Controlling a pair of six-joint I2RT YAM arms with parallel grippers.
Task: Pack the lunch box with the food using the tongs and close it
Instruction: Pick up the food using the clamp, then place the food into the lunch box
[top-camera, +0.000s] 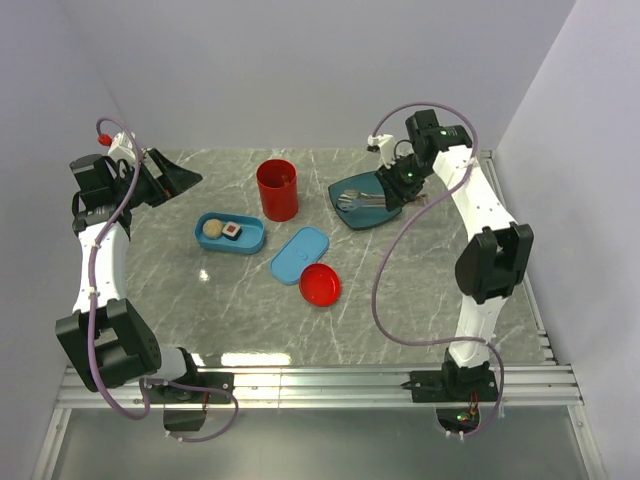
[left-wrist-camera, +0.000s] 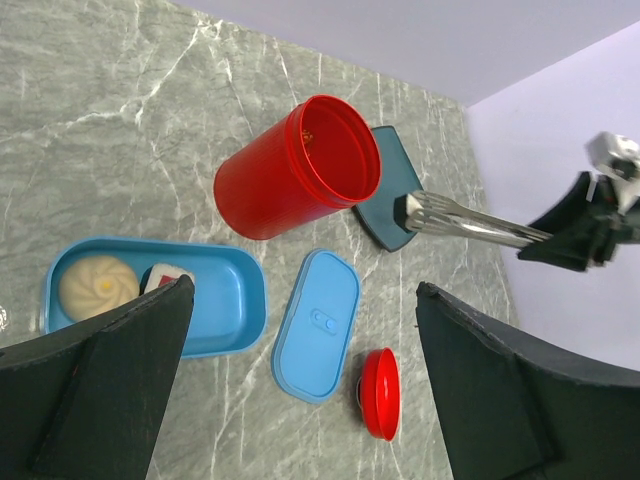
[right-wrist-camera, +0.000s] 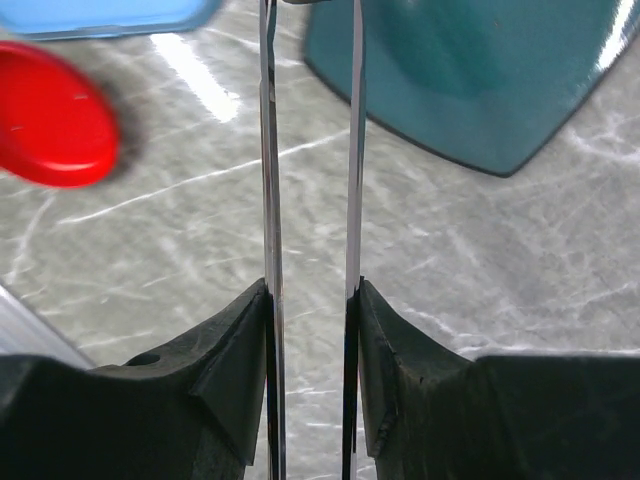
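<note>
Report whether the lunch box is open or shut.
Open. The lunch box is uncovered, food showing inside; its lid lies flat beside it.

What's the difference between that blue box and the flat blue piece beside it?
The lunch box has raised walls; the lid is flat with a small oval recess. The lunch box holds a beige ball and a white roll; the lid carries nothing. The lunch box lies crosswise in the top view, the lid on a slant to its right. Both are light blue rounded rectangles, lying apart.
</note>
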